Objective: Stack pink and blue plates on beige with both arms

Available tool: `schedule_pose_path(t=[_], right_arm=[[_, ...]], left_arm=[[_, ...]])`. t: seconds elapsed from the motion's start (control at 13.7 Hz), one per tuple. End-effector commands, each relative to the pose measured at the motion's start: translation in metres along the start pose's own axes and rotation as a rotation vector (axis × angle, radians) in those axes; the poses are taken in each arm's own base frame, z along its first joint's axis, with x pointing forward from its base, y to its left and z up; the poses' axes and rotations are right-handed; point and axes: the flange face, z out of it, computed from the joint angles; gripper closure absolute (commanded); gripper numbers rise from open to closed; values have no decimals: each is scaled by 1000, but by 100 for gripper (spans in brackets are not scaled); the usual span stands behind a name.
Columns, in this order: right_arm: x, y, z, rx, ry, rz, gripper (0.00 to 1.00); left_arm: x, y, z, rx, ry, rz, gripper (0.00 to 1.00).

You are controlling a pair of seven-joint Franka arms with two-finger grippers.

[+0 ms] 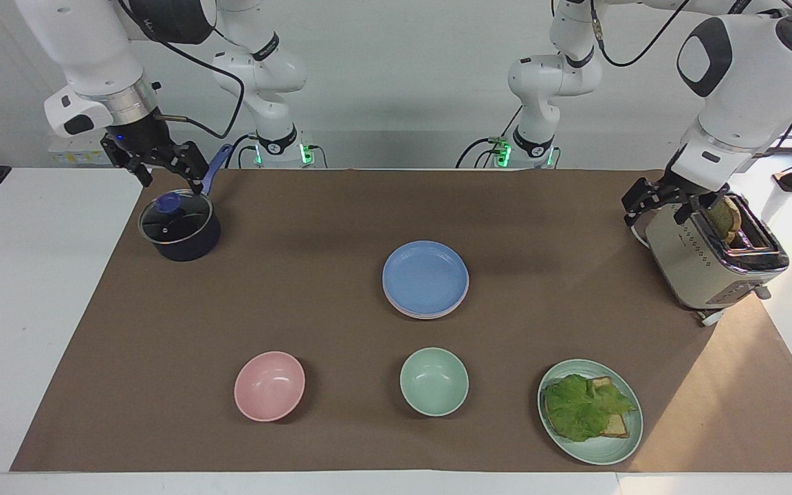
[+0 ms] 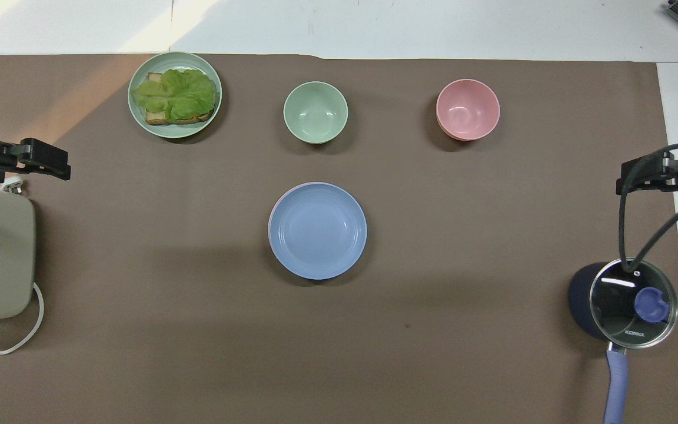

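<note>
Claw states first, from the facing view: the right claw (image 1: 166, 168) is hanging wide and empty over the lidded pot (image 1: 179, 227), and the left claw (image 1: 661, 199) is hanging wide and empty beside the toaster (image 1: 712, 258). At the middle of the worktop (image 1: 300, 309), the blue plate (image 1: 425, 275) is lying on top of a stack, a pink plate (image 1: 410, 309) rim is peeking out beneath it, and I cannot make out the beige one. These plates are looking light, stiff and smooth, so pinching the raised rim seems the safest hold.

From overhead, the blue plate (image 2: 317, 229) is hiding nearly everything under it, with only a pink sliver showing at its edge; the stack's layers are showing only in the facing view. The left claw (image 2: 50, 162) and right claw (image 2: 639, 176) are sitting at opposite worktop ends, well apart from the plates. The pot's handle is running off the bottom edge here.
</note>
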Motion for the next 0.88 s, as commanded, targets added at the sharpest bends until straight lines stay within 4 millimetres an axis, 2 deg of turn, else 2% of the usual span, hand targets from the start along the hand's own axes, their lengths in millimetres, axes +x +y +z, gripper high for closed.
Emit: schedule_pose_path(t=[0.0, 0.15, 0.8], right_arm=[[-3, -3, -7, 1, -5, -22, 0], [-8, -3, -5, 0, -11, -30, 0], [-7, -6, -5, 1, -1, -35, 0]], left_arm=[[-3, -3, -3, 9, -2, 1, 0], [-3, -4, -3, 9, -2, 0, 0], [-3, -4, -3, 9, -2, 0, 0]])
